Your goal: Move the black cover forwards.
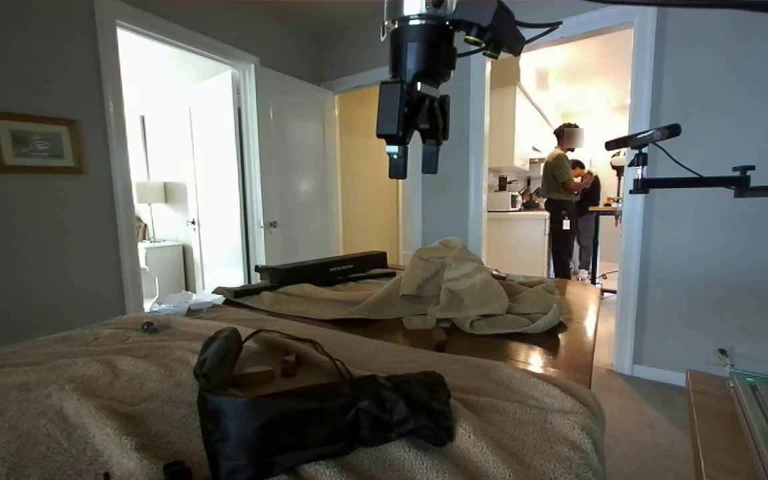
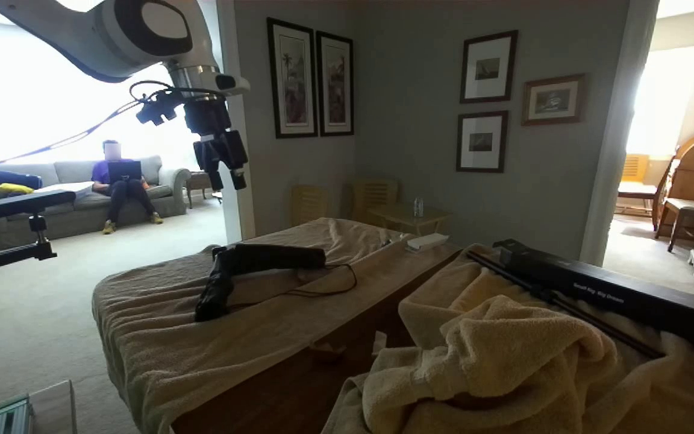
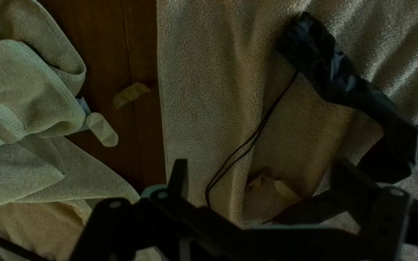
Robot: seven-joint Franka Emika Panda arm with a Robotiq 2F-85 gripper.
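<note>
The black cover (image 1: pixel 291 420) is a soft, shiny bag-like piece lying bent on the beige blanket of the near table. In an exterior view (image 2: pixel 275 257) it lies in an L shape, with a thin black cord (image 2: pixel 323 293) looping off it. In the wrist view the cover (image 3: pixel 339 79) runs down the right side, and part of it is hidden behind my gripper. My gripper (image 1: pixel 414 162) hangs high above the table, pointing down, with nothing between its fingers. It also shows in an exterior view (image 2: pixel 228 180). In the wrist view its fingers (image 3: pixel 261 170) stand wide apart.
A crumpled beige towel (image 1: pixel 457 287) lies on the wooden table beside the blanket. A long black box (image 2: pixel 612 289) and a thin black rod (image 2: pixel 564 301) lie beyond it. Small wooden pieces (image 1: pixel 254 377) sit beside the cover. A camera on an arm (image 1: pixel 644 137) juts in.
</note>
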